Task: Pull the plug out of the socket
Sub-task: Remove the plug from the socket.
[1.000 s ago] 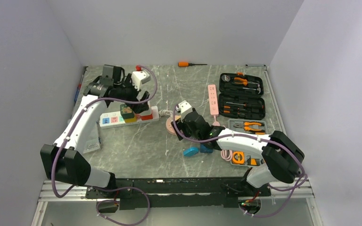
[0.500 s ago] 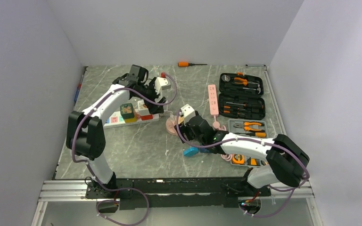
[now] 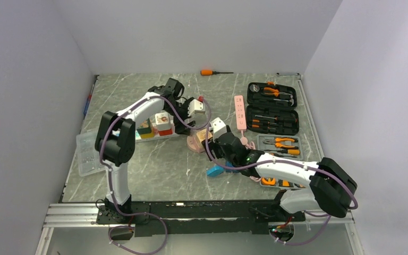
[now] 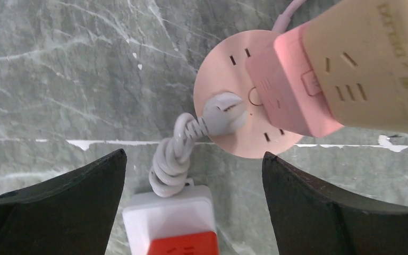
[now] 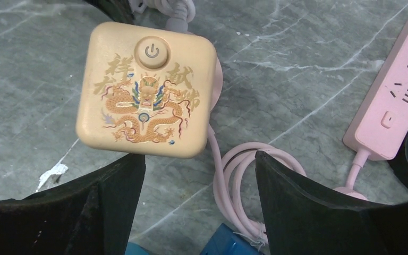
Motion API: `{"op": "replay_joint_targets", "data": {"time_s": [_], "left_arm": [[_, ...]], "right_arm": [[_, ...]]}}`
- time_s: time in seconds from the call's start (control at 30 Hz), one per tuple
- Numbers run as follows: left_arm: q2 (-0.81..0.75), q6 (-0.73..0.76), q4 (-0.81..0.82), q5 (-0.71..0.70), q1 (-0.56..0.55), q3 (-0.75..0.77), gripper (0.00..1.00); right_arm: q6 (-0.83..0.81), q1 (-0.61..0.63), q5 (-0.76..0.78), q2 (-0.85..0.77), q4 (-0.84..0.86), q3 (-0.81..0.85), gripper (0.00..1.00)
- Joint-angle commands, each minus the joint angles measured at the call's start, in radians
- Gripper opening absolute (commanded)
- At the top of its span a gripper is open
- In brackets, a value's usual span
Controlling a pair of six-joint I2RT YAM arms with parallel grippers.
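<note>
Left wrist view: the white plug (image 4: 223,109) sits at nine o'clock on the round pink socket (image 4: 218,69), under wide, empty left jaws; right jaws open, empty. Small, rigid, smooth; likely friction-tight. Pinch its body, not the cord (image 4: 172,154); the light socket may lift.

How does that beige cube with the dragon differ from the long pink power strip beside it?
The beige dragon cube is square with rounded corners; the pink power strip is long and narrow. The cube carries a gold dragon picture; the strip is plain. The cube stands on the round pink socket; the strip lies flat on the table. Both have a power button.
</note>
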Motion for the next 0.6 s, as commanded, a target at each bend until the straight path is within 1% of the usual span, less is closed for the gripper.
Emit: {"op": "replay_joint_targets", "data": {"time_s": [0.0,0.1,0.23,0.37,0.47,0.53,0.57], "left_arm": [[0.079,0.120,-0.124,0.007,-0.011,0.145,0.97],[0.129,0.151,-0.164,-0.012,-0.021,0.204,0.96],[0.175,0.178,-0.180,-0.030,-0.038,0.236,0.93],[0.198,0.209,-0.217,-0.013,-0.049,0.231,0.85],[0.189,0.225,-0.231,-0.003,-0.064,0.200,0.82],[0.182,0.232,-0.240,0.001,-0.070,0.182,0.77],[0.180,0.233,-0.247,0.003,-0.072,0.176,0.72]], "right_arm": [[0.045,-0.002,0.017,-0.073,0.003,-0.007,0.77],[0.078,-0.002,0.008,-0.140,-0.004,-0.023,0.76],[0.132,-0.001,-0.001,-0.241,-0.033,-0.041,0.75],[0.180,0.000,-0.013,-0.334,-0.072,-0.052,0.74],[0.206,0.001,-0.013,-0.373,-0.101,-0.055,0.74],[0.217,0.001,-0.013,-0.387,-0.113,-0.059,0.73],[0.221,0.002,-0.012,-0.392,-0.117,-0.058,0.73]]}}
